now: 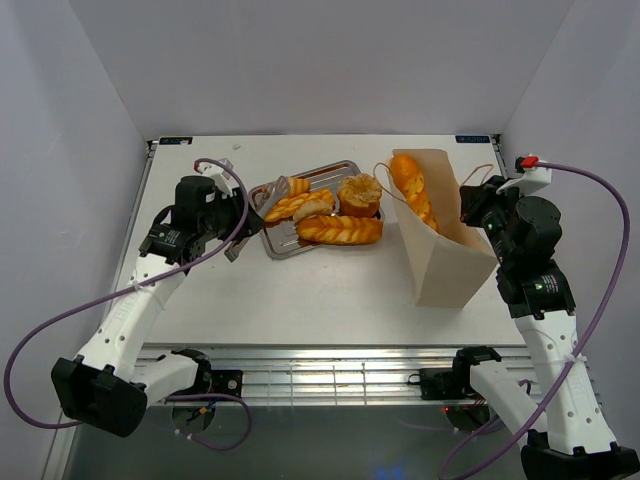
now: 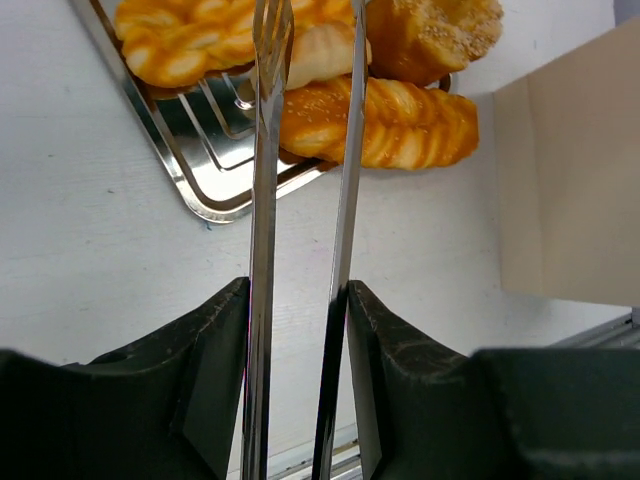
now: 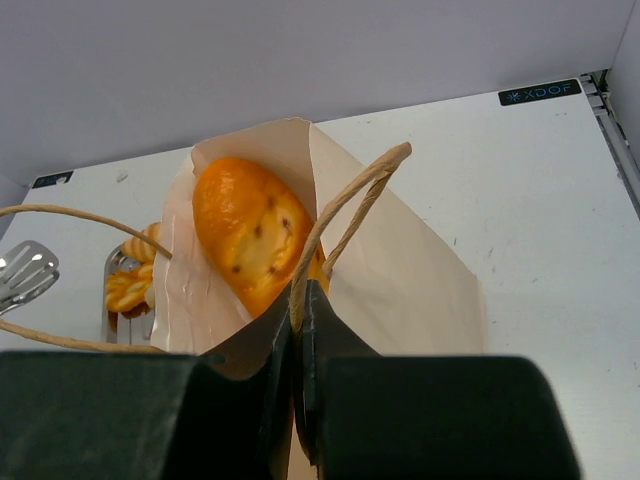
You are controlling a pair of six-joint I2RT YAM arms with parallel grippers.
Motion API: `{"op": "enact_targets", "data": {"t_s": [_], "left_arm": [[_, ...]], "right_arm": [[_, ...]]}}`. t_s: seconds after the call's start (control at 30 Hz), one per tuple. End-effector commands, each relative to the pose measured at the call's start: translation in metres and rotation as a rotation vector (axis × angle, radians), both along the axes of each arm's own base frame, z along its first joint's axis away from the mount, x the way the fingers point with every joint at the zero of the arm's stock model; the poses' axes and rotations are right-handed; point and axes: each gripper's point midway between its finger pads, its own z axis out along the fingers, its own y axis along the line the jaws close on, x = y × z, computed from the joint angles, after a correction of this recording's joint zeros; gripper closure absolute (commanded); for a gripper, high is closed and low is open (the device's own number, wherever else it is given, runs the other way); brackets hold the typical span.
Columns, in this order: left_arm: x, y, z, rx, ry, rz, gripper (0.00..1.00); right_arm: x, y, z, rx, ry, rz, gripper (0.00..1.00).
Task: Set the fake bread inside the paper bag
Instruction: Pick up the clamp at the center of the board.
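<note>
Two arms reach over the white desk (image 1: 300, 300), one from each near corner. The paper bag (image 1: 445, 250) is the biggest thing on it. It stands close to the right edge and leans, with its open mouth turned toward the middle of the far edge. One long loaf (image 3: 250, 235) of fake bread is already inside, its end showing above the rim.

Just left of the bag, toward the middle of the far edge, lies the silver tray (image 1: 283, 242). It carries the rest of the fake bread (image 1: 330, 210): a twisted loaf (image 2: 390, 125) along its near side, a round bun (image 1: 359, 190) behind that, and another twisted piece (image 1: 295, 205) further left with a paler piece beside it.

The metal tongs (image 2: 262, 200) stretch from the left arm out over the tray. Their tips are above the twisted bread at the tray's left, but whether they touch it cannot be told.

The left hand (image 2: 297, 300) is clenched around the tongs' two arms, which run close together with a narrow gap between them. The right hand (image 3: 300, 330) is clamped on the bag's right string handle (image 3: 350, 205), which rises from between its fingers, and this holds the mouth open.

The step in hand looks like picking the next piece, with one loaf bagged and the rest still to go. The next move probably calls for closing the tong tips on a single piece, lifting it above the tray's edge and carrying it right to the bag's mouth. The glossy bread may slip in the metal tongs, so a firm squeeze across its width should help.
</note>
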Motion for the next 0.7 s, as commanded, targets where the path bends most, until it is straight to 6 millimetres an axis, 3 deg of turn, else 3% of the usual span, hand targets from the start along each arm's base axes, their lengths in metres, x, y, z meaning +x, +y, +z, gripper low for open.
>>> {"op": "enact_targets", "data": {"t_s": [0.0, 0.23, 0.5, 0.67], "left_arm": [[-0.013, -0.016, 0.024, -0.071, -0.051, -0.109, 0.49], [-0.029, -0.023, 0.011, -0.041, -0.047, -0.232, 0.44], [-0.01, -0.026, 0.001, 0.042, -0.072, -0.259, 0.4], [0.004, -0.057, 0.0, 0.008, -0.067, -0.326, 0.4]], "right_arm": [[-0.003, -0.006, 0.02, -0.021, -0.045, -0.024, 0.92], [-0.001, -0.006, 0.019, -0.022, -0.04, -0.025, 0.92], [-0.002, -0.007, 0.021, -0.022, -0.046, -0.031, 0.92], [-0.001, -0.007, 0.02, -0.019, -0.043, -0.031, 0.92]]}}
